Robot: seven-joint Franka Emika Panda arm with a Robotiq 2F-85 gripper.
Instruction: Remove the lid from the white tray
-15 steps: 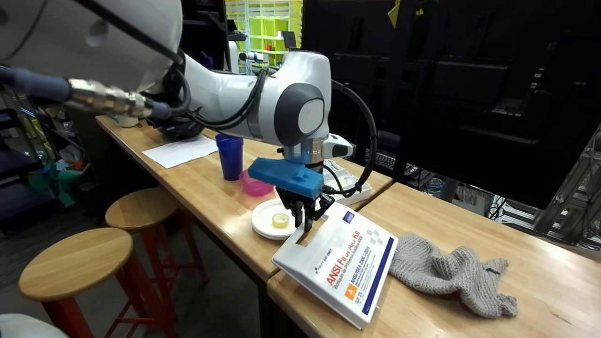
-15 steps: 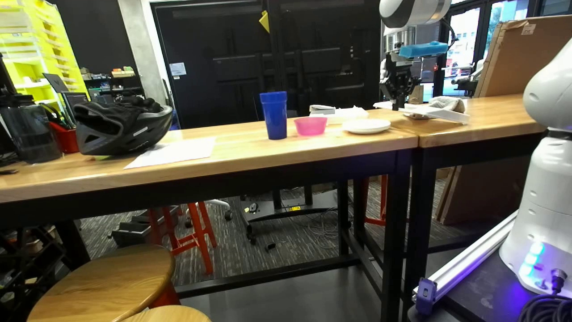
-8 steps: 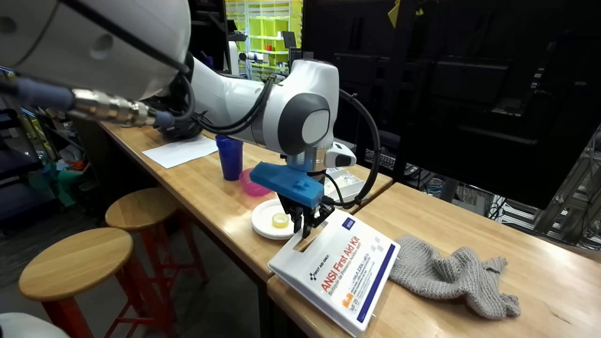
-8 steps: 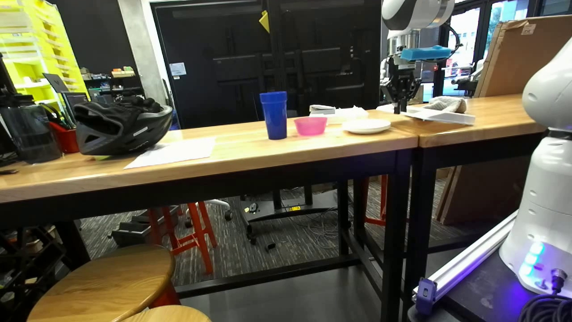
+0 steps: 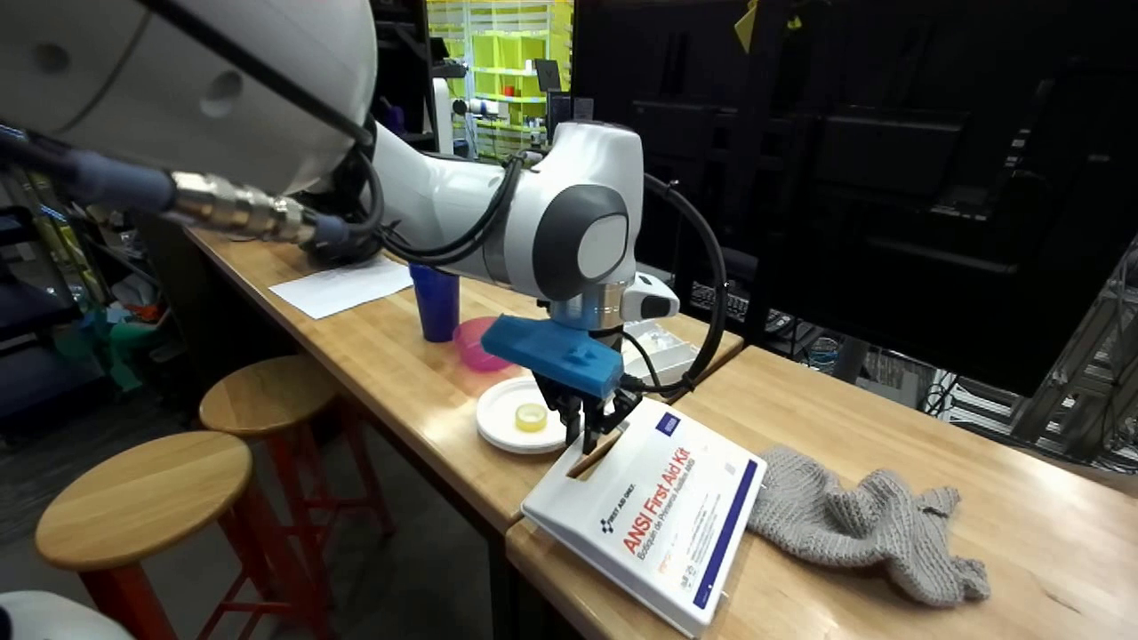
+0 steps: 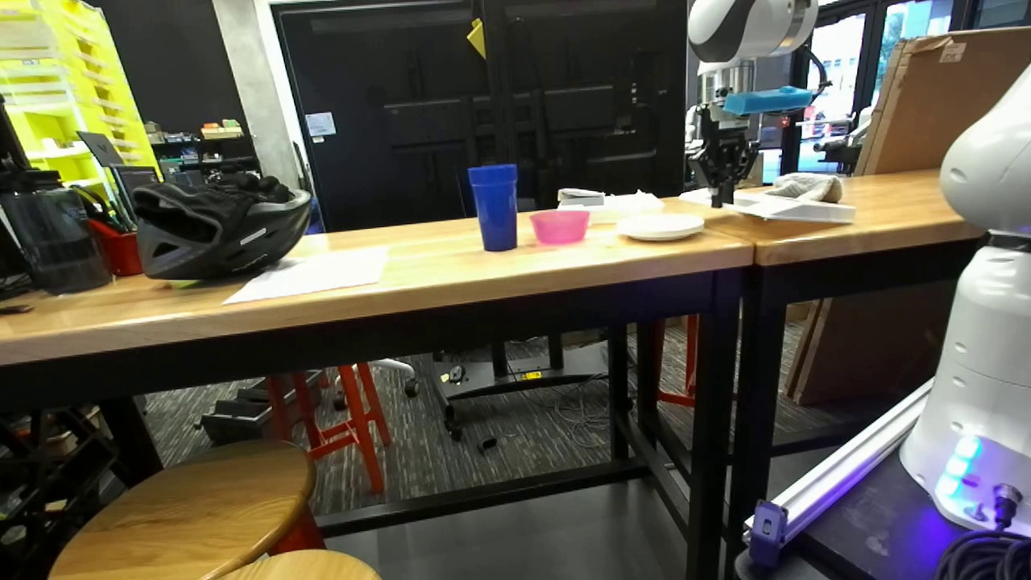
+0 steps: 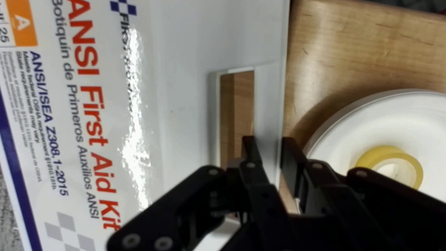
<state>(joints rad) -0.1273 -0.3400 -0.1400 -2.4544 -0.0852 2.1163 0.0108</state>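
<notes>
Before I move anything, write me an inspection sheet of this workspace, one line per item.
Surface: two wooden tabletops meeting at a seam.
Job's things: lid off the white tray, which stands open; the lid touches a tabletop.
Clutter: yellow ring on a white plate, pink bowl, blue cup, paper sheet, gray knit cloth, black helmet.
Grip: claw closed on the lid's handle bar.
Cables: black hose looping beside the arm; coiled cable by the robot base.
Surroundings: wooden stools, brown cardboard.

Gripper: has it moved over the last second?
Yes: the gripper has come down slightly, judged against the wooden tabletop in an exterior view.
</notes>
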